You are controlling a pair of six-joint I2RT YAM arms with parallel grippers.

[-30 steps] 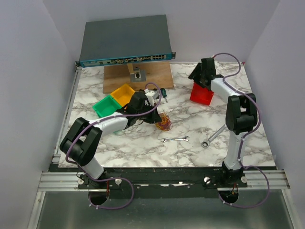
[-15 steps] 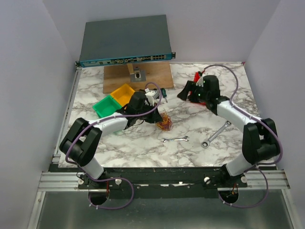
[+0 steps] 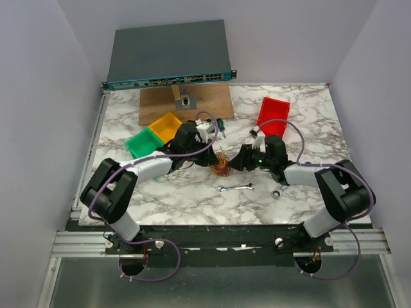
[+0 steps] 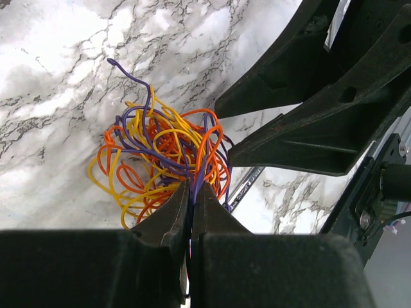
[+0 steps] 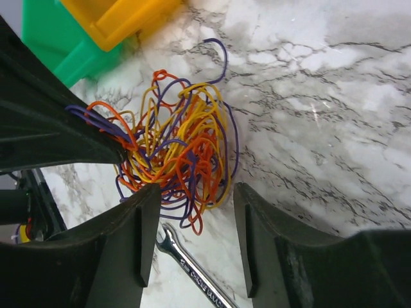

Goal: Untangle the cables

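Left gripper pinching cables; right gripper spread, just beside bunch. Risk: grabbing whole bunch likely tightens knot.

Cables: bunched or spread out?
Bunched: the cables form one tangled ball of orange, yellow, purple loops; left hand shut on some strands.

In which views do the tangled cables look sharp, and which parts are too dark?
Left wrist view: cable tangle sharp, left gripper nearly black. Right wrist view: tangle sharp, right gripper equally dark. Top view: evenly lit, tangle too small.
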